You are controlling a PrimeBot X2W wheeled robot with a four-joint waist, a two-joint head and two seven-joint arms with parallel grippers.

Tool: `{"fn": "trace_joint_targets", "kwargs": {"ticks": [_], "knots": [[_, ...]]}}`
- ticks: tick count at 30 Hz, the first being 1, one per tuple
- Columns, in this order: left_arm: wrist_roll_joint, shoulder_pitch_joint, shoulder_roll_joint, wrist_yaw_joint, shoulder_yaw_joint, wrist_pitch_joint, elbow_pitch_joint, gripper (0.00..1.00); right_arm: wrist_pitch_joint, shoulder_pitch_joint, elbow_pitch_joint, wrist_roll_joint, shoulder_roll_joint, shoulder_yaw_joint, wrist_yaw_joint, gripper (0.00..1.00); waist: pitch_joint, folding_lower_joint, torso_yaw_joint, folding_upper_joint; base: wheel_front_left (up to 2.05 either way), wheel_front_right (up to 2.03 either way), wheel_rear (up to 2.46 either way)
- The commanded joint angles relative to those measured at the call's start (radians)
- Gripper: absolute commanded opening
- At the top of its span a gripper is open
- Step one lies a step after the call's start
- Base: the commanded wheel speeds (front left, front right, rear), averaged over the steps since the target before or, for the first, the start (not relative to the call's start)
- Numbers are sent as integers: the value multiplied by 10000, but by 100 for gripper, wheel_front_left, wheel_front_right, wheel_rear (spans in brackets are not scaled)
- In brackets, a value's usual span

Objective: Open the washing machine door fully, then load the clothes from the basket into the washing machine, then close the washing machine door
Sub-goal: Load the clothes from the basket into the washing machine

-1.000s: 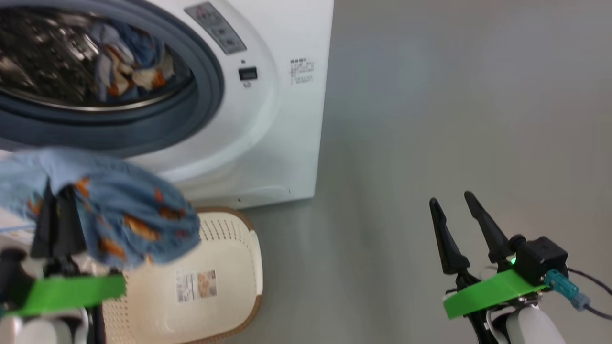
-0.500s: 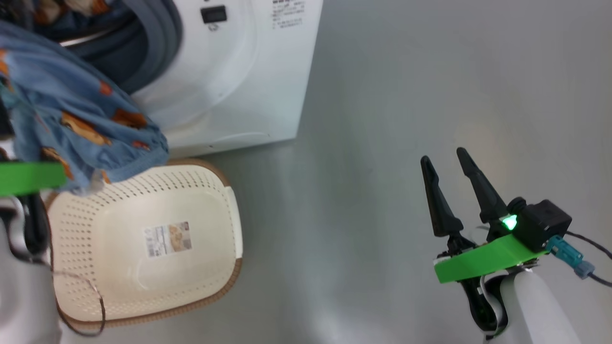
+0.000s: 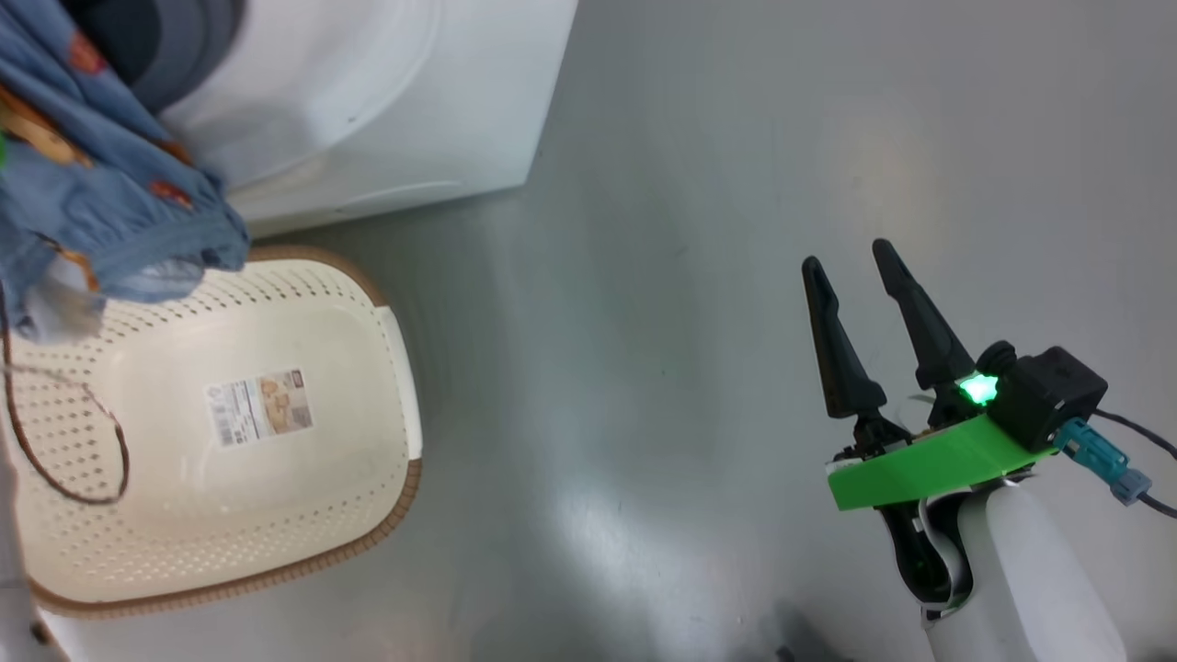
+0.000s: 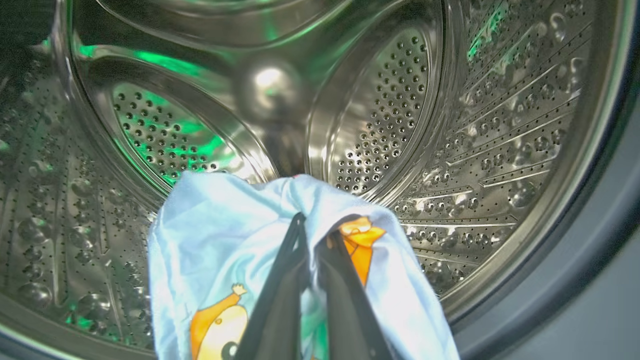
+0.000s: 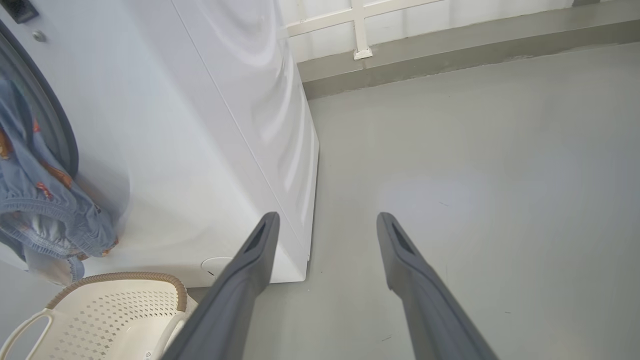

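Note:
My left gripper (image 4: 312, 225) is shut on a piece of the clothes (image 4: 220, 235), light blue with orange bears. It holds the cloth at the mouth of the steel drum (image 4: 380, 100) of the washing machine (image 3: 368, 110). In the head view the clothes (image 3: 101, 202) hang over the machine's front, above the basket (image 3: 349, 303), which has only its label sticker (image 3: 257, 407) inside. My right gripper (image 3: 846, 254) hovers open over the floor far to the right, holding nothing. The washing machine door is out of view.
Grey floor (image 3: 644, 368) lies open between the basket and my right arm. A thin brown cable (image 3: 55, 460) loops over the basket's left side. In the right wrist view a wall base with a white frame (image 5: 360, 30) runs behind the machine (image 5: 200, 150).
The head camera has tilted down, so the whole picture shifted up and left. My left gripper has carried the garment from above the basket to the drum mouth. The right gripper stays open.

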Motion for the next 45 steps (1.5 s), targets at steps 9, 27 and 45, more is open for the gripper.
{"fn": "trace_joint_targets", "kwargs": {"ticks": [9, 27, 45], "knots": [[-255, -2428, 1096, -30, -549, 694, 1518, 0, -48, -232, -274, 249, 19, 463, 16, 100, 963, 0, -345, 0, 0, 0, 0], [-3072, -4943, 2515, -33, -2422, 4064, 2454, 0, -48, -526, -413, 695, 19, 699, 16, 100, 2393, 0, -572, 0, 0, 0, 0], [-2405, -6388, 3717, -34, -3672, -245, 1755, 0, -48, -799, -324, 1101, 19, 996, 16, 100, 2658, 0, -789, 0, 0, 0, 0]]}}
